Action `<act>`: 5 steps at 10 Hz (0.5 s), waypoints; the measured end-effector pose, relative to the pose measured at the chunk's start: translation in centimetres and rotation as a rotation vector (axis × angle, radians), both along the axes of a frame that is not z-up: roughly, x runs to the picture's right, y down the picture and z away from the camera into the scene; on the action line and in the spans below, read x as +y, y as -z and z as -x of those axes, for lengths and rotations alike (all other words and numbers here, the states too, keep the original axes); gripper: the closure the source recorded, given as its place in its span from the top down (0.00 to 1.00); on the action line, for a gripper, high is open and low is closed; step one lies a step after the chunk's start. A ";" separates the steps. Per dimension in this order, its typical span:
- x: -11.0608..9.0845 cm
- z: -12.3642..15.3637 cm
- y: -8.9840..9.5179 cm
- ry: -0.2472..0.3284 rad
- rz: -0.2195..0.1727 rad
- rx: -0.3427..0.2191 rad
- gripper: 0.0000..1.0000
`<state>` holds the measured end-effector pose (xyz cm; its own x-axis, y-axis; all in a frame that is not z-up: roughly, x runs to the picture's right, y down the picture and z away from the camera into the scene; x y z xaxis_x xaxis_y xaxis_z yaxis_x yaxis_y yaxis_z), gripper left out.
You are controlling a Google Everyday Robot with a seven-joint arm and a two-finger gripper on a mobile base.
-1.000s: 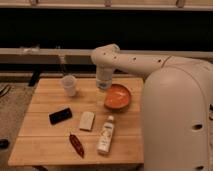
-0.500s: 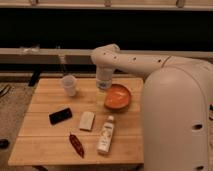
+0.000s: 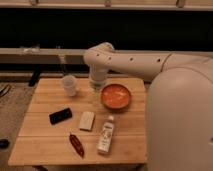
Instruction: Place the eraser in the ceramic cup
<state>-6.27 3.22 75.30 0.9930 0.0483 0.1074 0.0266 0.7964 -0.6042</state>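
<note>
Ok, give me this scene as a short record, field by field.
surface: wooden table
eraser: black, lying flat on the left part, nothing touching it
ceramic cup: white, upright, far left part
gripper: over the far side, between ceramic cup and orange bowl
others: tan block, red chili-shaped item, white bottle on its side
task state: eraser not yet in cup

Gripper (image 3: pixel 95 90) betw. ceramic cup (image 3: pixel 69 85) & orange bowl (image 3: pixel 116 96); eraser (image 3: pixel 60 115) apart, on table (image 3: pixel 45 145).
</note>
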 end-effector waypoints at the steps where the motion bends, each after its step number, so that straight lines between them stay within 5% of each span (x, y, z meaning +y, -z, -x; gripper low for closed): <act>1: 0.0 1.9 1.1 0.034 -0.046 -0.045 0.80; 3: 1.0 6.1 3.3 0.101 -0.100 -0.140 0.80; 5: 2.8 9.9 4.9 0.183 -0.113 -0.216 0.80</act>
